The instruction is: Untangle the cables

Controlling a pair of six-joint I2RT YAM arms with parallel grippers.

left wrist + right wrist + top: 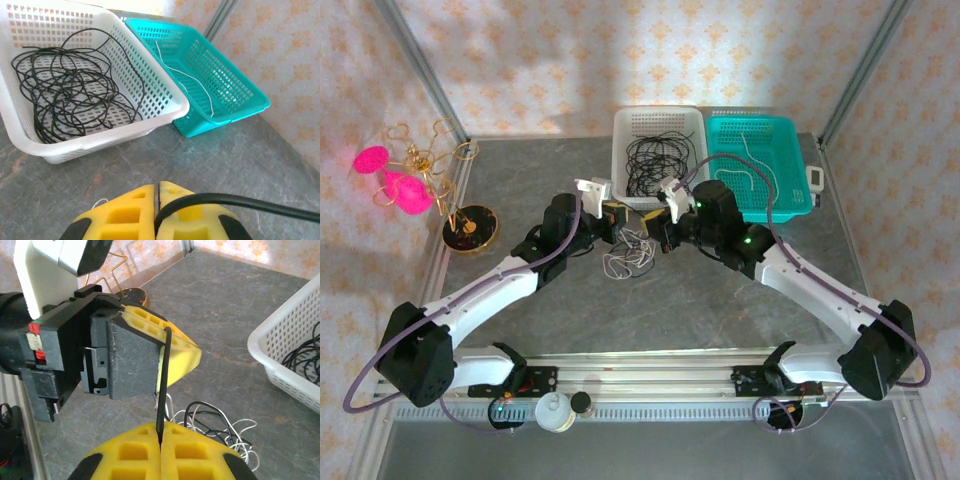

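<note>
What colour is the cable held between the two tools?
Black; the cable shows best in the right wrist view.

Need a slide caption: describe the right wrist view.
Left gripper and right gripper pinch one black cable above the tangle.

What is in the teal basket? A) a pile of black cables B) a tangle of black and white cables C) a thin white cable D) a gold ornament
C: a thin white cable lies across the floor of the teal basket; the black cables are in the white basket beside it.
</note>
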